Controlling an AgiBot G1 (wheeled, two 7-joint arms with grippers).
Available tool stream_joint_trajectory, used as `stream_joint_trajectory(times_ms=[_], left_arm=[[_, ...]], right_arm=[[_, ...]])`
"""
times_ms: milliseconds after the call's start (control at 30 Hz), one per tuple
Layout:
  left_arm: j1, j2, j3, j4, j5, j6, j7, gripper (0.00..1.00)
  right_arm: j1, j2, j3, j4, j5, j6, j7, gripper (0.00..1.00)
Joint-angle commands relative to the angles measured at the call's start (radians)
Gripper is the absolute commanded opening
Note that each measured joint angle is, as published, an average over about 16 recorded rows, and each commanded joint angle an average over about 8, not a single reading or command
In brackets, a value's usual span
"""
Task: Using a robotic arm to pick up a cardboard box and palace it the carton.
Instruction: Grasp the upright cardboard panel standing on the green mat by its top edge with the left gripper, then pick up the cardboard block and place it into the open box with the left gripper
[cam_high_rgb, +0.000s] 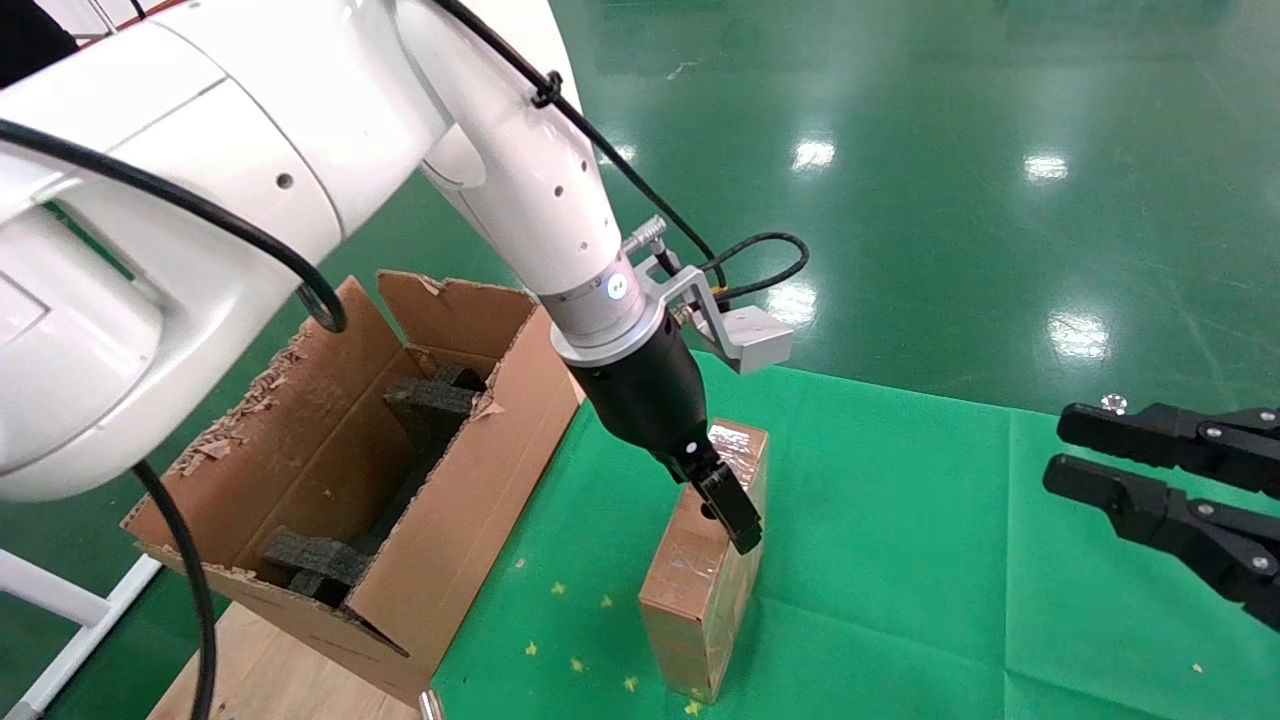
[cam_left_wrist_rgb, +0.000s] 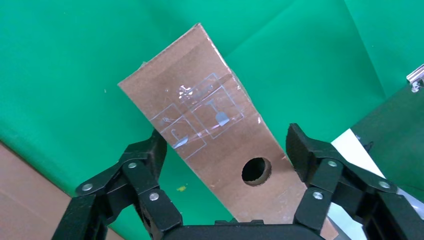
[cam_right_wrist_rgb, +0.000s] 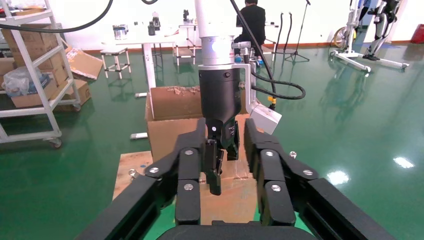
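The slim brown cardboard box (cam_high_rgb: 705, 590) stands on its long edge on the green cloth, right of the carton. In the left wrist view the box (cam_left_wrist_rgb: 200, 100) shows taped labels and a round black hole (cam_left_wrist_rgb: 256, 171). The white robotic arm's left gripper (cam_high_rgb: 715, 500) is lowered over the box's top, far end. It is open (cam_left_wrist_rgb: 227, 145), with a finger on each side of the box and small gaps. The large carton (cam_high_rgb: 460, 500) with torn flaps and black foam blocks (cam_high_rgb: 430, 405) sits to the left. My right gripper (cam_high_rgb: 1150, 450) is slightly open and empty at the far right.
A wooden board (cam_high_rgb: 270, 670) lies under the carton. The green cloth (cam_high_rgb: 900, 550) stretches between the box and my right gripper. The right wrist view shows the box (cam_right_wrist_rgb: 230, 195), the carton (cam_right_wrist_rgb: 175, 102) behind it, and shelves (cam_right_wrist_rgb: 35, 60) farther off.
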Motion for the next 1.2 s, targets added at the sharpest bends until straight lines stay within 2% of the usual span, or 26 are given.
stream_joint_trajectory(times_ms=[33, 533, 733, 933, 1200], left_arm=[[0.000, 0.000, 0.000, 0.000, 0.000, 0.001, -0.001, 0.00], [0.000, -0.004, -0.002, -0.002, -0.001, -0.001, 0.000, 0.00], [-0.015, -0.032, 0.000, -0.020, 0.000, 0.004, 0.025, 0.00], [-0.094, -0.128, -0.015, -0.042, 0.017, -0.017, 0.063, 0.00], [-0.263, -0.337, -0.070, -0.092, 0.047, -0.092, 0.145, 0.00]], right_arm=[[0.000, 0.000, 0.000, 0.000, 0.000, 0.000, 0.000, 1.00], [0.000, 0.000, 0.000, 0.000, 0.000, 0.000, 0.000, 1.00], [0.000, 0.000, 0.000, 0.000, 0.000, 0.000, 0.000, 1.00], [0.000, 0.000, 0.000, 0.000, 0.000, 0.000, 0.000, 1.00], [0.000, 0.000, 0.000, 0.000, 0.000, 0.000, 0.000, 1.00]])
